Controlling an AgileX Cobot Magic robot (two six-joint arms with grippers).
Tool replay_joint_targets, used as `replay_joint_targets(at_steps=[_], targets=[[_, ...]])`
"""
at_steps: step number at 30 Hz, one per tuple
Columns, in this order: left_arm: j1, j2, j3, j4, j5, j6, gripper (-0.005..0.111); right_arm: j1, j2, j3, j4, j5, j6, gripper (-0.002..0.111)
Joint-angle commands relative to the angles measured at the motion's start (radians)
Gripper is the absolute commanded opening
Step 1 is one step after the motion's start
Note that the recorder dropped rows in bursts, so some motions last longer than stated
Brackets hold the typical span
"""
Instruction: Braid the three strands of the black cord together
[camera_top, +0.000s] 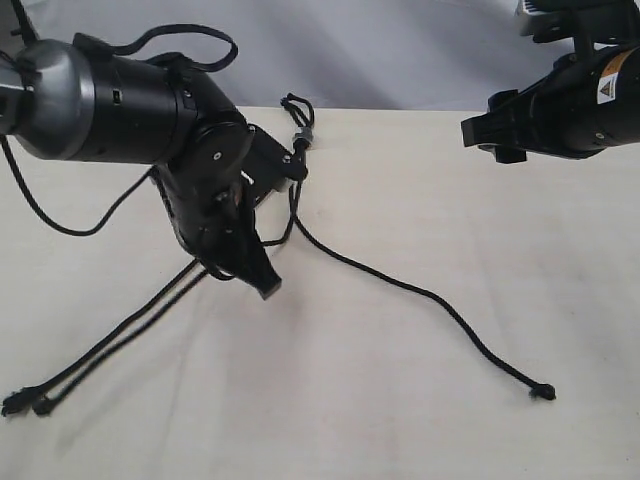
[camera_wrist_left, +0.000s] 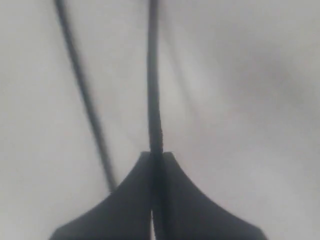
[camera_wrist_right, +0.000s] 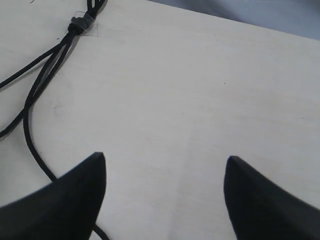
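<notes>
Pale table (camera_top: 450, 200) carries the black cord (camera_top: 303, 137), joined near the far edge with its three strands (camera_top: 430, 294) fanned nearward, and as the left pincer (camera_wrist_left: 156, 155) pinches one strand (camera_wrist_left: 154, 75) (right pincer (camera_wrist_right: 165, 157) spread, empty), I'd cross it over slowly without dragging the cord.

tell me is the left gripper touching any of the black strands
Touching. The left wrist view shows the left gripper shut on one strand, which runs straight out from between its closed tips.
</notes>
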Motion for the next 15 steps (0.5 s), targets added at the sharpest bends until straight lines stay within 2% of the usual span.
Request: replay_joint_targets(at_steps=[1,6,9,11,13,15], targets=[[-0.003,0.015,-0.003,0.222,-0.001,0.076,0.000,-0.006,-0.003,0.001,0.000,-0.007,0.004,0.064],[0.017,0.105,-0.003,0.319,-0.043,0.095,0.000,-0.006,-0.003,0.001,0.000,0.002,0.004,0.064],[0.086,0.153,-0.003,0.312,-0.064,0.040,0.000,-0.006,-0.003,0.001,0.000,0.001,0.000,0.064],[0.113,0.172,0.006,0.260,-0.068,0.064,0.000,-0.006,-0.003,0.001,0.000,-0.002,0.000,0.064],[0.113,0.186,0.016,0.206,-0.068,0.120,0.000,-0.006,-0.003,0.001,0.000,-0.004,0.000,0.064],[0.107,0.186,0.029,0.072,-0.061,0.178,0.000,-0.006,-0.003,0.001,0.000,-0.004,0.000,0.064]])
